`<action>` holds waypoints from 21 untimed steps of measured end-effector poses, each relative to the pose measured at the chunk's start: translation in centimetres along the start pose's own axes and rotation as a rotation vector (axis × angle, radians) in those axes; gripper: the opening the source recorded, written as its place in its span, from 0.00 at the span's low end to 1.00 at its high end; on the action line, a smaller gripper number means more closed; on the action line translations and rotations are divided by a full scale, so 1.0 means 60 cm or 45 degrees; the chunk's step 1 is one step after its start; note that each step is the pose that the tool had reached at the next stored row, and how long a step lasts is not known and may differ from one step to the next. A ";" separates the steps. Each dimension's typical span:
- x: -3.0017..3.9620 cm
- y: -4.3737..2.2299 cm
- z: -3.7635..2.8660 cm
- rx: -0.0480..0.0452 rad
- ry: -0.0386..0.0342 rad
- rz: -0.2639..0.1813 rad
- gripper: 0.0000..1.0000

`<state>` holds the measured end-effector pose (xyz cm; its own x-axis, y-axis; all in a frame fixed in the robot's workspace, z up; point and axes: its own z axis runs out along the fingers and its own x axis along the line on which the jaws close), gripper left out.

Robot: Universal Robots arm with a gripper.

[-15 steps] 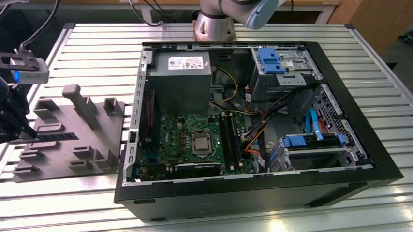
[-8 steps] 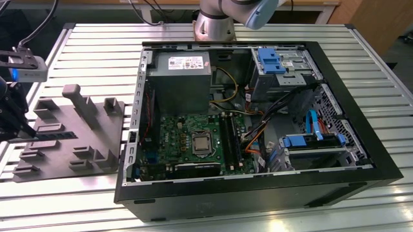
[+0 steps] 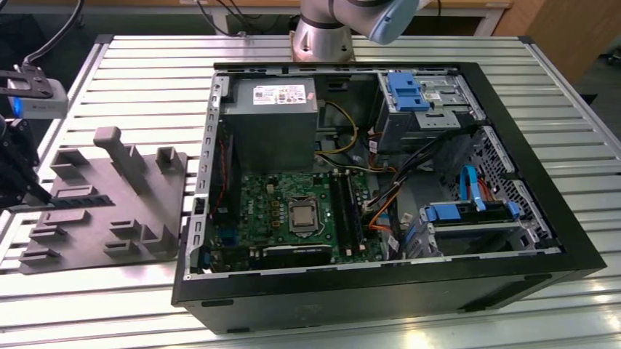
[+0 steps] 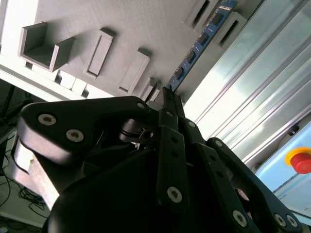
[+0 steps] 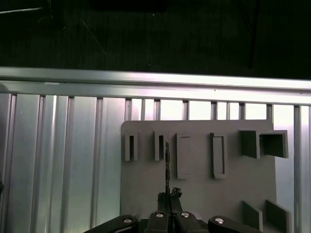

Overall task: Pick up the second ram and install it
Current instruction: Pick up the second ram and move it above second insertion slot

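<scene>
Ribbed aluminium table (image 3: 145,65), grey holder tray (image 3: 97,218), tool (image 5: 167,195) clamped on second ram (image 4: 199,46).

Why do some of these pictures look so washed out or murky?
Second wrist view: the end effector, shut on the second ram, looms dark and soft near the lens, and the table slats glare white. First wrist view: the slats shine, the space beyond the table is near black. Exterior view: even light, with shadow inside the computer case.
</scene>
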<state>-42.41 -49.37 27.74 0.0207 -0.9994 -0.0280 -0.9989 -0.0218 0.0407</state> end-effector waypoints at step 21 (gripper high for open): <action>-0.001 0.001 -0.028 0.001 -0.0008 0.000 0.12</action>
<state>-42.41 -49.37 29.42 0.0207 -0.9994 -0.0286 -0.9990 -0.0218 0.0400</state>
